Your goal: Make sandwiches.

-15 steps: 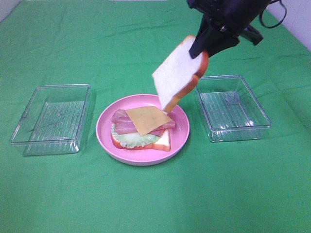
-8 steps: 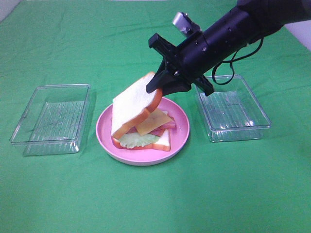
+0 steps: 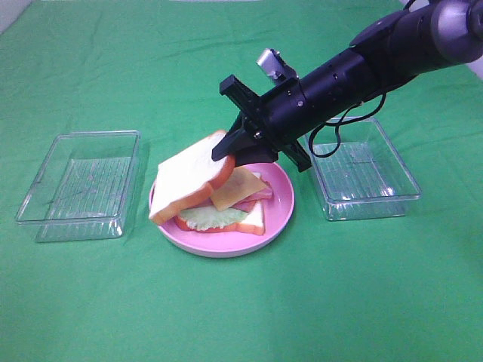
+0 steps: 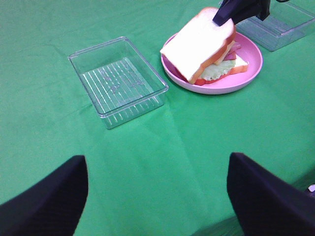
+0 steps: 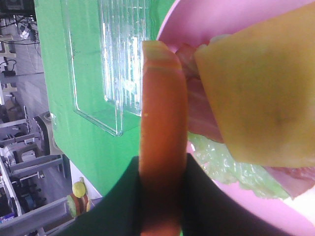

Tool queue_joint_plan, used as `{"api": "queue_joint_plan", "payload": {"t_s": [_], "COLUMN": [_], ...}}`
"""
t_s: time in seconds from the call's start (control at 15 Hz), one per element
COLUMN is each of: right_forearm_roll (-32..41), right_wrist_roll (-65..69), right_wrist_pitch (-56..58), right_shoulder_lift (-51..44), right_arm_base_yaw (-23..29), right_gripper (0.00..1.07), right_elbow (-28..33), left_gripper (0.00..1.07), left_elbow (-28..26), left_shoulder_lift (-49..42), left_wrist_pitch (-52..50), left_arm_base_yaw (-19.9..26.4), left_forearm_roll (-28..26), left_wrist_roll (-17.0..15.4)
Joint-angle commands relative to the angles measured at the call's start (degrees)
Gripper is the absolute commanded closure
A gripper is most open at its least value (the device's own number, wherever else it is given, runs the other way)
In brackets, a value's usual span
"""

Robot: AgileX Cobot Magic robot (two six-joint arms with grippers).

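Note:
On the pink plate (image 3: 281,215) lies a stack of a bottom bread slice (image 3: 254,221), lettuce (image 3: 213,218), bacon (image 3: 262,194) and a cheese square (image 3: 238,187). My right gripper (image 3: 228,148) is shut on the crust of the top bread slice (image 3: 187,177), which slants over the stack's left side, its low edge past the plate rim. In the right wrist view the fingers (image 5: 129,206) pinch the orange crust (image 5: 160,98) beside the cheese (image 5: 261,98) and lettuce (image 5: 231,167). My left gripper (image 4: 157,162) stands open over bare cloth, away from the plate (image 4: 246,73).
An empty clear tray (image 3: 79,185) sits left of the plate and another (image 3: 362,170) to its right, partly under my right arm. Green cloth covers the table. The left wrist view shows the left tray (image 4: 118,78) and the bread (image 4: 202,42).
My right arm came down and leftward. The top slice went from hanging nearly upright above the plate to slanting low over the stack.

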Motion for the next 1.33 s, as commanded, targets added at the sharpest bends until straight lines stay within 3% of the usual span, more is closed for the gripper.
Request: {"api": "queue_joint_plan", "payload": {"t_s": [0.07, 0.27, 0.47, 0.6, 0.67, 1.0, 1.13, 1.33], "right_forearm_roll": [-4.1, -7.4, -9.6, -16.1, -26.8, -52.5, -60.3, -62.9], "right_wrist_roll": [-0.5, 2.2, 2.1, 3.4, 9.1, 20.1, 23.2, 23.7], "right_wrist_pitch": [0.3, 0.2, 0.3, 0.2, -0.2, 4.7, 11.2, 16.4], "right_shoulder_lift": [0.0, 0.0, -0.5, -2.5, -5.8, -17.0, -24.2, -32.0], "right_arm_base_yaw": [-0.3, -0.3, -0.3, -0.5, -0.5, -0.5, -0.5, -0.5], "right_gripper": [0.94, 0.55, 0.39, 0.34, 0.32, 0.32, 0.32, 0.32], "right_elbow": [0.1, 0.1, 0.0, 0.0, 0.0, 0.0, 0.0, 0.1], "left_gripper": [0.32, 0.32, 0.32, 0.32, 0.32, 0.32, 0.32, 0.32], "left_elbow": [0.1, 0.1, 0.1, 0.1, 0.1, 0.1, 0.1, 0.1], "left_shoulder_lift": [-1.1, -1.1, -1.1, -1.1, -1.1, -1.1, -1.1, -1.1], "left_wrist_pitch": [-0.5, -0.5, -0.5, -0.5, -0.5, -0.5, -0.5, -0.5], "left_arm_base_yaw": [-0.5, -0.5, -0.5, -0.5, -0.5, -0.5, -0.5, -0.5], "left_forearm_roll": [-0.2, -0.2, -0.2, -0.2, -0.2, -0.2, -0.2, -0.2], "left_wrist_roll": [0.2, 0.2, 0.2, 0.2, 0.2, 0.2, 0.2, 0.2]}}
